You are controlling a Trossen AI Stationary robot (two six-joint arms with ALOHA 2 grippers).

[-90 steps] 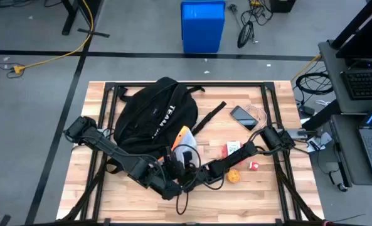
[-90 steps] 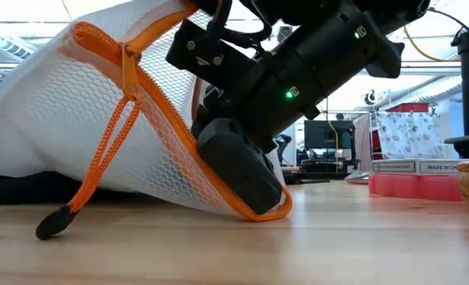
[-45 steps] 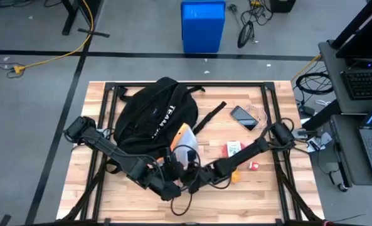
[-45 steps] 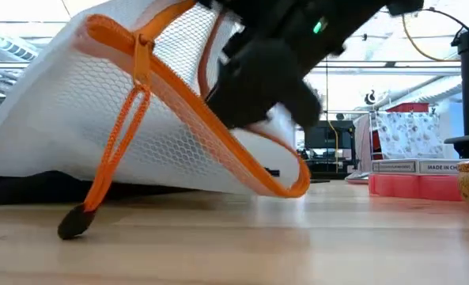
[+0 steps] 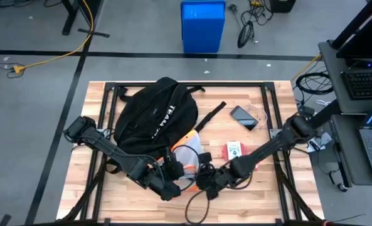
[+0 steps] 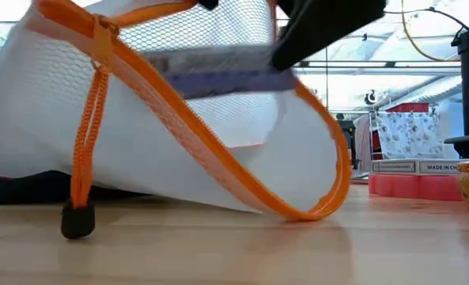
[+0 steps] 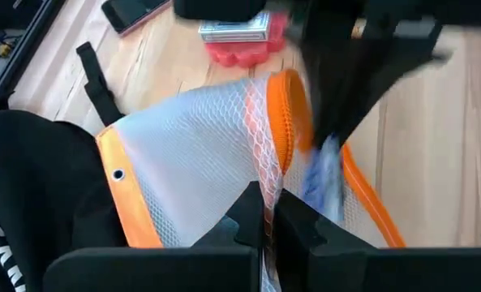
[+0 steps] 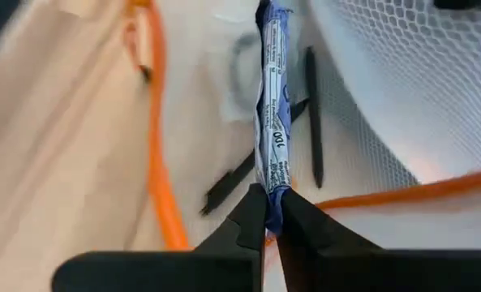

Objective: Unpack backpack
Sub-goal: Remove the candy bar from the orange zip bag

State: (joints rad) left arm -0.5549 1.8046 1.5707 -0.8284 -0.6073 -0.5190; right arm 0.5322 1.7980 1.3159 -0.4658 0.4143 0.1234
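The black backpack [image 5: 153,116] lies on the table's far left part. A white mesh pouch [image 5: 187,154] with orange zip trim rests beside it, its bottom edge [image 6: 179,198] on the wood and its open mouth [image 6: 313,158] raised. My left gripper [image 7: 266,219] is shut on the pouch's mesh. My right gripper [image 8: 271,212] is at the pouch mouth, shut on a flat blue-and-white packet [image 8: 272,97]. The pouch's orange pull cord [image 6: 88,142] hangs down, its black tip on the table. My left gripper pinches the pouch's white mesh wall [image 7: 260,174] just behind the orange mouth rim. That side is held up while the pouch's bottom stays on the table. My right gripper pinches one end of the blue-and-white packet [image 8: 272,182] between its two fingers. The packet stands edge-on and reaches straight out beyond the fingertips, clear of the table, at the pouch's mouth.
A black phone [image 5: 243,117], a small card box [image 5: 234,150] and a loose black strap [image 5: 211,115] lie on the right half. A thin black stick [image 8: 313,113] shows at the pouch. Black cables [image 5: 195,201] trail near the front edge.
My right gripper has drawn back out of the pouch toward the table's near right, bringing the blue packet with it. The pouch's mouth has been pulled wider and higher, and its pull cord now hangs straighter.
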